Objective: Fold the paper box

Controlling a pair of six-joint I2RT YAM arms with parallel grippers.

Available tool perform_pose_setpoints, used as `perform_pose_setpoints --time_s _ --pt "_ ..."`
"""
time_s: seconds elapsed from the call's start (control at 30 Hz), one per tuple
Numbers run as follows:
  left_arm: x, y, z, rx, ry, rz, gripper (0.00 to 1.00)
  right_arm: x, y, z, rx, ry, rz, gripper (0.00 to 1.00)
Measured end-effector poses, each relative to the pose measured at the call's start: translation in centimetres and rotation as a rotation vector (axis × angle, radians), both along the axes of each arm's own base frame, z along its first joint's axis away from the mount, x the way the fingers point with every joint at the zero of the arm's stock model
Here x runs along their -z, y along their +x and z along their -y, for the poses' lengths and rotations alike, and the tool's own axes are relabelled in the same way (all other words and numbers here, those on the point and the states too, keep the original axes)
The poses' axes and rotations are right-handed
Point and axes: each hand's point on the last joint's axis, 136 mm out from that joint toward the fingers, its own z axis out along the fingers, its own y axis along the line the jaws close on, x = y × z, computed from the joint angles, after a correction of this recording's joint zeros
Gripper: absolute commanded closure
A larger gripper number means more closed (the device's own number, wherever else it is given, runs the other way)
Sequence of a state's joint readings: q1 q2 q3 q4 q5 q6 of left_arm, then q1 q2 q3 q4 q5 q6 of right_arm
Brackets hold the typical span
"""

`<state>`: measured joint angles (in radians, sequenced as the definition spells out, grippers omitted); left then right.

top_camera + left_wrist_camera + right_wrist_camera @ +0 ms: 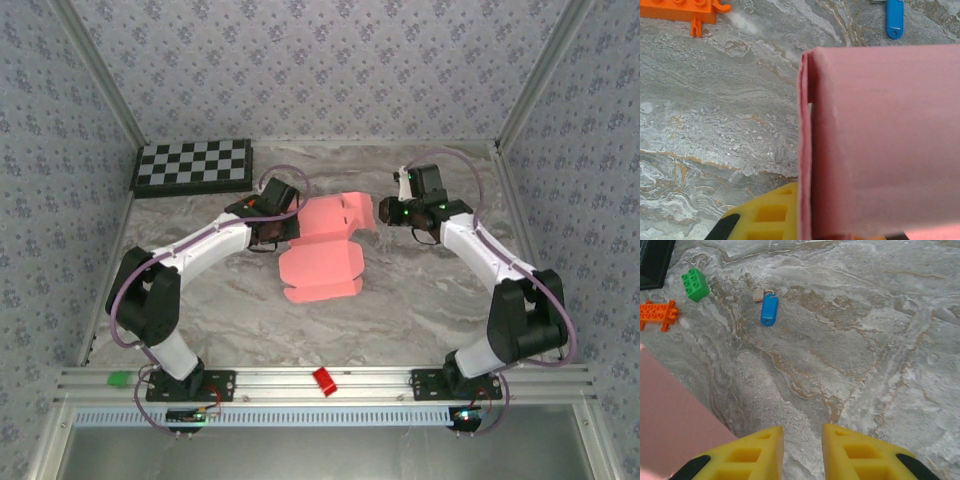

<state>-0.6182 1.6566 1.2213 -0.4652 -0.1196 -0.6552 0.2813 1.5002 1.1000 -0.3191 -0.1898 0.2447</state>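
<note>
One marbled worktop is carrying everything. The paper box is lying near its centre, between the two arms, as a partly folded salmon-pink sheet. In the left wrist view a doubled card edge is rising close before the camera, so one panel is probably being turned up along a crease.

The left pincer is sitting at the sheet's left edge, a position suited to lifting that panel. One yellow finger is showing beside the card and the card is hiding most of the other. The pincer is clamping the card.

The right pincer is hovering just off the sheet's far-right edge, its fingers slightly parted, gripping nothing, with bare worktop showing through the gap. It is probably waiting there to steady or take the opposite flap.

A checkerboard is lying in the far-left corner, well apart. A green brick, an orange piece and a blue key tag are lying beyond the sheet, apart from it.
</note>
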Motion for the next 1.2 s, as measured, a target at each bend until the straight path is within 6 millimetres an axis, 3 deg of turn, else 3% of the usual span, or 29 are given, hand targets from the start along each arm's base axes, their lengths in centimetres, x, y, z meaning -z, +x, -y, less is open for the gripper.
perform_pose_setpoints --time_s 0.17,0.57,1.2 --pt "-0.1 0.1 0.1 0.002 -0.006 0.004 1.00 0.8 0.1 -1.5 -0.064 0.048 -0.018 0.72" --pt "-0.2 0.2 0.2 0.002 -0.012 0.012 1.00 0.1 -0.9 -4.4 -0.207 0.116 -0.001 0.72" --pt "-0.2 0.2 0.3 0.004 -0.014 0.010 1.00 -0.5 -2.6 -7.0 -0.344 0.169 -0.003 0.72"
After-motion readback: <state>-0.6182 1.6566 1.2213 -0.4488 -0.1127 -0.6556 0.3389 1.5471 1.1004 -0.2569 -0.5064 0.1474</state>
